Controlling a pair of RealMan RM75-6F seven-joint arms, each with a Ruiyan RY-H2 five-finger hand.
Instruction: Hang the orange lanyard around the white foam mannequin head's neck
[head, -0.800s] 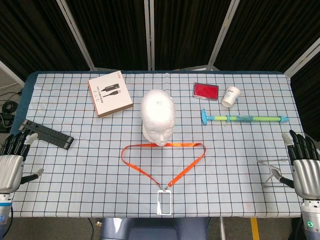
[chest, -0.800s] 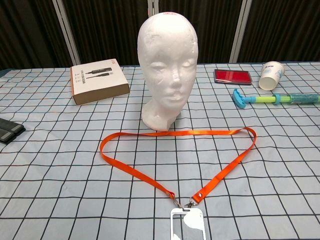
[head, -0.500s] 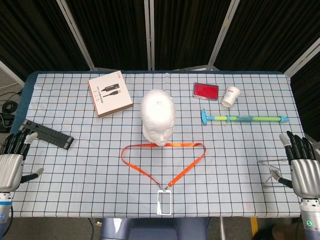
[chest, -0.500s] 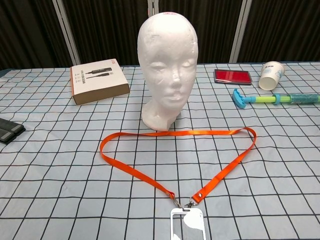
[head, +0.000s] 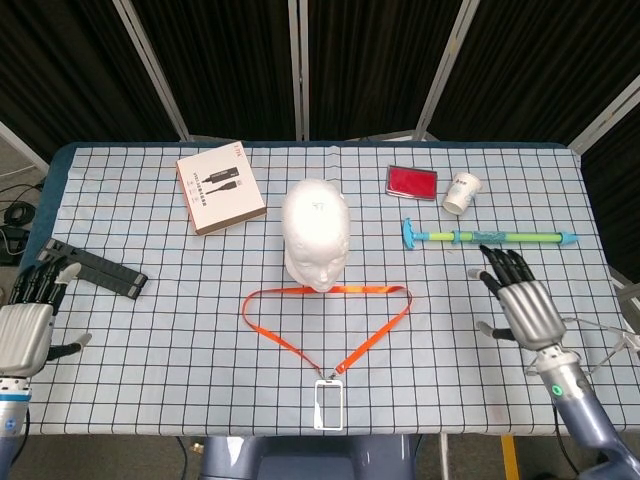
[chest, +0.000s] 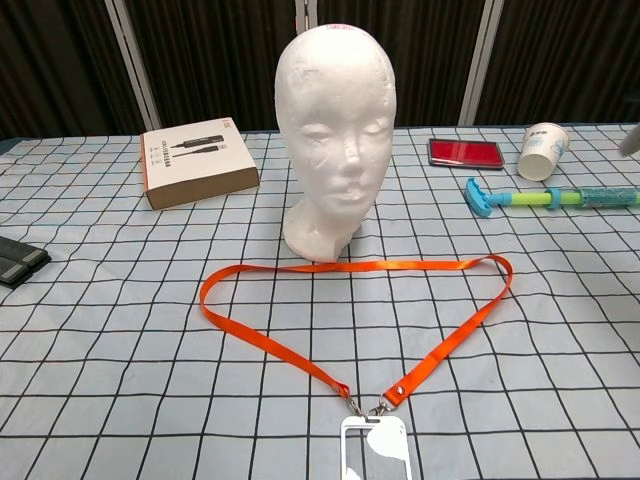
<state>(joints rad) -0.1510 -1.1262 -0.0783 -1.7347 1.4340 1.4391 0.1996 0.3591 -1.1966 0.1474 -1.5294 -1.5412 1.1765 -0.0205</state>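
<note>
The white foam mannequin head (head: 316, 232) (chest: 337, 130) stands upright at the table's middle. In front of it the orange lanyard (head: 330, 318) (chest: 345, 300) lies flat in a triangular loop, its clear badge holder (head: 329, 390) (chest: 375, 447) near the front edge. My right hand (head: 522, 300) hovers over the table right of the loop, fingers spread, holding nothing. My left hand (head: 27, 325) sits at the far left edge, open and empty, well away from the lanyard.
A boxed cable package (head: 220, 188) (chest: 197, 162) lies back left, a black folded stand (head: 92, 267) at the left edge. A red case (head: 411, 181), a paper cup (head: 461, 192) and a teal-green stick tool (head: 487, 237) lie back right.
My right hand has swung in from the table's right edge toward the middle, ending over the cloth right of the lanyard. The left hand has barely shifted. The lanyard and head are unmoved.
</note>
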